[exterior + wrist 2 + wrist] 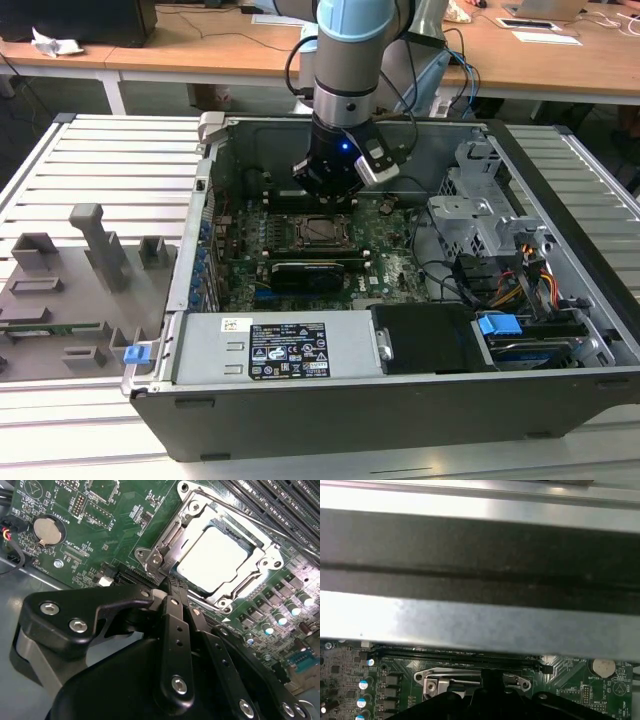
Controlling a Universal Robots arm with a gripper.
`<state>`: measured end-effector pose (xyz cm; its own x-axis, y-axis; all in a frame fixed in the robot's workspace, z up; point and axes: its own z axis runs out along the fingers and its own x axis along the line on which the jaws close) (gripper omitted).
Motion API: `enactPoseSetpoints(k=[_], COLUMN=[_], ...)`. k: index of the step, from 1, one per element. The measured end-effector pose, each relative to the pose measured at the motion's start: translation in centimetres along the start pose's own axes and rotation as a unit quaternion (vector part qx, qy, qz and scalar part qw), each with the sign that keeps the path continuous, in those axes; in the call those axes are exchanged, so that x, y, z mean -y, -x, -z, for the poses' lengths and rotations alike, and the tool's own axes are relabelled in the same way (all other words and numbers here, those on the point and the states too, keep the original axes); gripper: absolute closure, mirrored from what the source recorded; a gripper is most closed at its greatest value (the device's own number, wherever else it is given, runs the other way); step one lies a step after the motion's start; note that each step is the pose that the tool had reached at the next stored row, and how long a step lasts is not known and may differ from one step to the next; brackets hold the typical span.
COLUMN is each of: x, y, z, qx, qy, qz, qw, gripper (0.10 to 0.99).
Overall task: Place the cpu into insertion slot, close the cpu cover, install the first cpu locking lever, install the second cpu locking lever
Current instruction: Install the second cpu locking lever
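Observation:
Inside the open computer case, the cpu [212,560] lies flat in the insertion slot [142,555] on the green motherboard, its silver top showing through the window of the cpu cover [267,555], which is folded down over it. A thin metal locking lever [250,517] runs along one side of the socket. My gripper [172,587] has its black fingers pressed together, their tips at the socket's corner, with nothing visibly held. In the exterior view the gripper [335,185] hovers just behind the cpu [323,230]. The first wrist view shows the cover's frame [475,677] beyond the gripper body.
A long black card [305,272] sits in front of the socket and memory slots [280,500] behind it. A coin battery [46,530] and capacitors [292,610] dot the board. The case wall [480,550], drive cage [470,210] and power supply [270,350] hem in the space.

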<state>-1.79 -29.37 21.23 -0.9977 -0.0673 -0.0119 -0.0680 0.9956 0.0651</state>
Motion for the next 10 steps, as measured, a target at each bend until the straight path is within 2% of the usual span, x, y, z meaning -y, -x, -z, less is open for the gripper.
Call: enactPoseSetpoints(k=[10], x=[0.38], y=[-0.02], z=[0.02], qx=[0.0], qy=[0.0], qz=[0.0], qw=[1.0], gripper=[0.976])
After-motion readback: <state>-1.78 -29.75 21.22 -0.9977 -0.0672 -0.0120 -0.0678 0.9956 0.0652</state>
